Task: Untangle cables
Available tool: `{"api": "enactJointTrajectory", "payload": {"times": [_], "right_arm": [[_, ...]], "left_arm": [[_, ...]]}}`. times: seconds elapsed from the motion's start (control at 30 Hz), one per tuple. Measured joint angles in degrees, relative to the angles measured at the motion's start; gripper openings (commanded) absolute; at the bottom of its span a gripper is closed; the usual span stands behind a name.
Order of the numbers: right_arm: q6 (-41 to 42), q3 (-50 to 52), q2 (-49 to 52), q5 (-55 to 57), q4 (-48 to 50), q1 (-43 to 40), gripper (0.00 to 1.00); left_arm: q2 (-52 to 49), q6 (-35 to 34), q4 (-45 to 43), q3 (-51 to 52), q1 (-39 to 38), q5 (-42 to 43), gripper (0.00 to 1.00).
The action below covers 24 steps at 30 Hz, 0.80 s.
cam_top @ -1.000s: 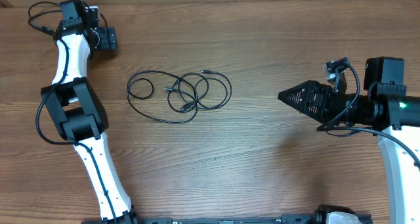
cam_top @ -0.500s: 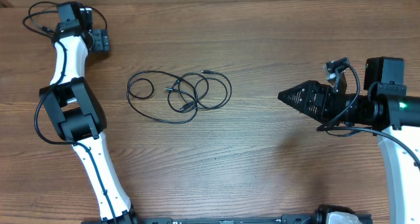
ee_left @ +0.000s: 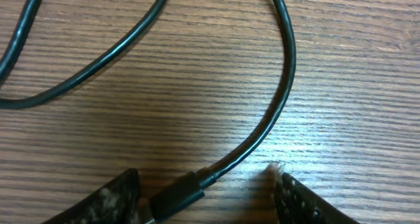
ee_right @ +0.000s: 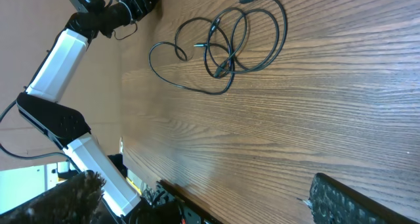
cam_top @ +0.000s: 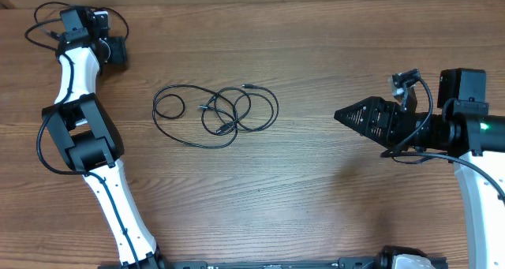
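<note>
The cables (cam_top: 217, 111) lie as a loose bundle of thin black loops with small plug ends on the wooden table, left of centre; they also show in the right wrist view (ee_right: 226, 43). My left gripper (cam_top: 118, 50) is at the far left corner, well away from the bundle. In the left wrist view it (ee_left: 205, 173) is open, with a loose thin black cable and its plug lying between the fingers, not gripped. My right gripper (cam_top: 341, 115) hovers right of the bundle, pointing at it; its fingers (ee_right: 207, 181) are wide apart and empty.
The left arm's own thick wires (cam_top: 43, 24) loop around its wrist at the far left corner. The left arm's white links (ee_right: 59, 53) stretch along the table's left side. The table's front edge (ee_right: 197, 201) shows in the right wrist view.
The left wrist and gripper have shifted a little further left toward the far corner. The cables and the right arm have not moved.
</note>
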<state>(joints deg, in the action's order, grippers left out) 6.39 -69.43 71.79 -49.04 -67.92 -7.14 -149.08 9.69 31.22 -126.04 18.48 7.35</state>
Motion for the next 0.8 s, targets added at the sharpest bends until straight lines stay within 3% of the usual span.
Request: {"api": "enactJointTrajectory", "payload": {"times": [0.1,0.13,0.3,0.53,0.57,0.63,0.7,0.8], "right_arm": [[0.0,0.0,0.0,0.0,0.04,0.0,1.0],[0.0,0.0,0.0,0.0,0.02,0.0,1.0],[0.0,0.0,0.0,0.0,0.04,0.0,1.0],[0.0,0.0,0.0,0.0,0.02,0.0,1.0],[-0.02,0.0,0.0,0.0,0.04,0.0,1.0],[0.02,0.0,0.0,0.0,0.02,0.0,1.0],[0.02,0.0,0.0,-0.02,0.02,0.0,1.0],[0.02,0.0,0.0,0.0,0.02,0.0,1.0]], "left_arm": [[0.0,0.17,0.44,0.0,0.0,0.2,0.45],[0.0,0.13,0.5,0.0,0.0,0.15,0.33],[0.13,-3.74,2.03,-0.31,0.24,-4.09,0.06],[0.55,-9.27,6.54,-1.55,2.03,-9.14,0.05],[0.68,-10.25,6.56,-1.55,2.45,-9.44,0.17],[0.96,-12.94,6.51,-1.46,3.41,-10.14,0.3],[1.84,-14.51,6.51,-1.38,4.0,-10.67,0.71],[4.48,-16.11,6.69,-1.38,4.55,-10.36,0.86]]}}
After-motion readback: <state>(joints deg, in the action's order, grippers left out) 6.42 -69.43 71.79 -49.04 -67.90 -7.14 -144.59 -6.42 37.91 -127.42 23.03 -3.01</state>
